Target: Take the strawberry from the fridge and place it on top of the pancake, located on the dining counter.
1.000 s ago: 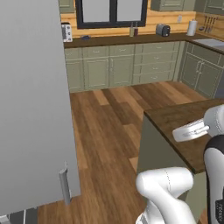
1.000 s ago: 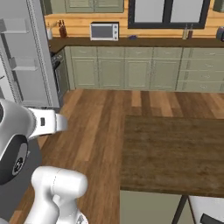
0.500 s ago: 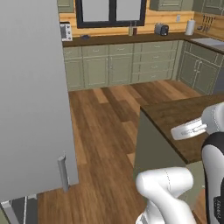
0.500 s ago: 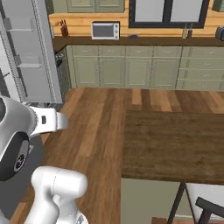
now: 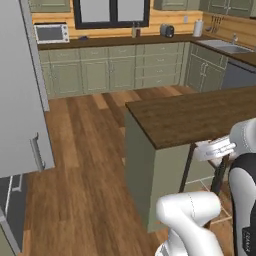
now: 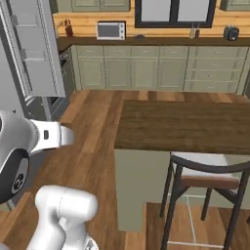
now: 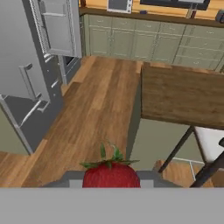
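The strawberry (image 7: 111,173), red with green leaves, sits low in the hand view with my gripper (image 7: 111,179) shut on it, a grey fingertip showing on each side. The dining counter (image 7: 183,94) lies ahead to the right, its dark wood top (image 5: 200,112) bare where it shows; the same counter (image 6: 185,124) runs across the right base view. The grey fridge (image 7: 26,78) stands to the left with a door open, its white door shelves (image 6: 34,49) showing. Its grey door (image 5: 20,100) fills the left edge of the left base view. The pancake is out of view.
A dark-framed stool (image 6: 205,168) with a light cushion stands at the counter's near side. Green cabinets (image 5: 115,67) with a microwave (image 6: 110,30) line the far wall, and a sink (image 5: 225,45) sits at the right. Wooden floor (image 5: 85,150) lies between fridge and counter.
The whole scene has shifted in both base views, so the base has moved: the dining counter now looks farther off, and the stool has come into view.
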